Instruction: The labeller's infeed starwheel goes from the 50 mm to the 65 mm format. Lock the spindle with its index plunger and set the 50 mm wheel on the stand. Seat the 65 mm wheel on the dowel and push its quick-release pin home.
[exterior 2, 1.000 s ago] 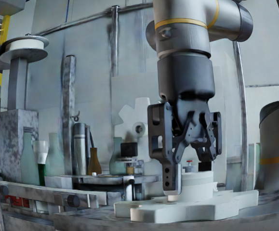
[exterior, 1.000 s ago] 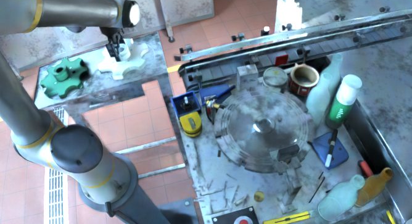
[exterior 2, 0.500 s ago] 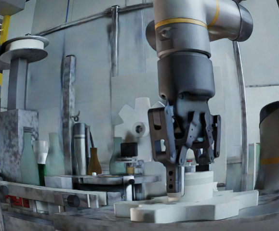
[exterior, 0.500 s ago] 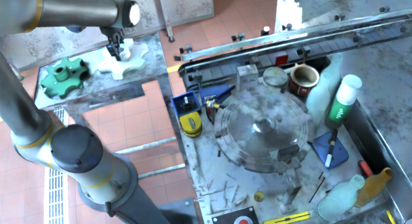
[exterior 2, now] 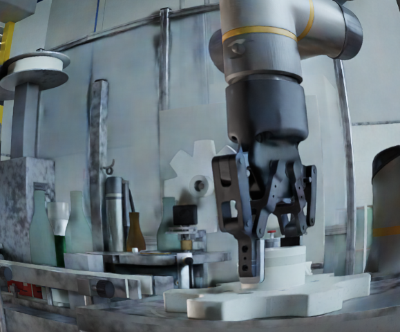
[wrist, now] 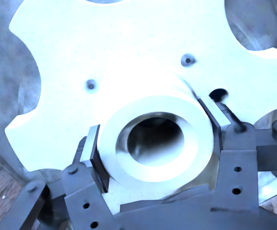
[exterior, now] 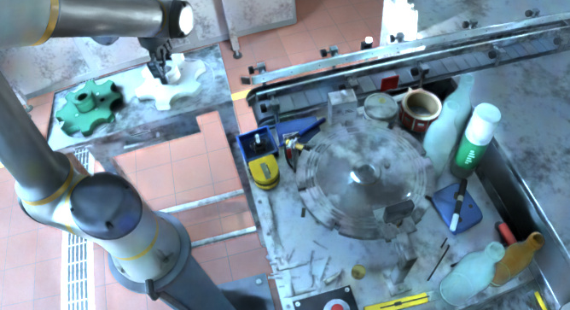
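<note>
On the stand at the left, a white starwheel (exterior: 170, 83) lies flat next to a green starwheel (exterior: 87, 106). I grip the white wheel (exterior 2: 275, 291) by its raised hub (wrist: 155, 138) with my gripper (wrist: 155, 144), which comes straight down on it. The wheel rests on the stand's top. On the machine deck to the right, the round spindle plate (exterior: 364, 176) is bare. A red-tipped pin (exterior: 293, 146) lies by its left edge.
A blue bin (exterior: 257, 143) and a yellow block (exterior: 264, 171) sit at the deck's left edge. Bottles (exterior: 475, 136) and a tape roll (exterior: 420, 108) crowd the right side. A conveyor rail (exterior: 405, 53) runs behind. Open floor separates stand and deck.
</note>
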`<state>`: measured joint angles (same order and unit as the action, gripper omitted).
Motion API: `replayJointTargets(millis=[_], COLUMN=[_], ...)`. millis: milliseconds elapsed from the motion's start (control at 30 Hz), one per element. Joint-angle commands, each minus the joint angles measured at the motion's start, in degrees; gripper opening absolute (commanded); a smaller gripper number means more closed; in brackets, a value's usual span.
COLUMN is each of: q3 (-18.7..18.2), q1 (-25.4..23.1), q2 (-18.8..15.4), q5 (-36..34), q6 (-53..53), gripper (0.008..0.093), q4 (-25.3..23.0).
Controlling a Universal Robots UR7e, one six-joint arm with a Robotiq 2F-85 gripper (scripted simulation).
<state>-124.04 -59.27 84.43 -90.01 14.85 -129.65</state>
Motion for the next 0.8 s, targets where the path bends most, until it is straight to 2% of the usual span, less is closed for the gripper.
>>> replayJointTargets(millis=[0, 200, 767], q3=[-0.04, -0.05, 0.81], q1=[0.02, 0.02, 0.01], q2=[-0.15, -0.18, 1.04], q5=[0.03, 0.04, 0.02], q6=[0.00, 0.00, 0.00], gripper=[0.0185, 0.0080, 0.0080], q4=[-0.13, -0.14, 1.74])
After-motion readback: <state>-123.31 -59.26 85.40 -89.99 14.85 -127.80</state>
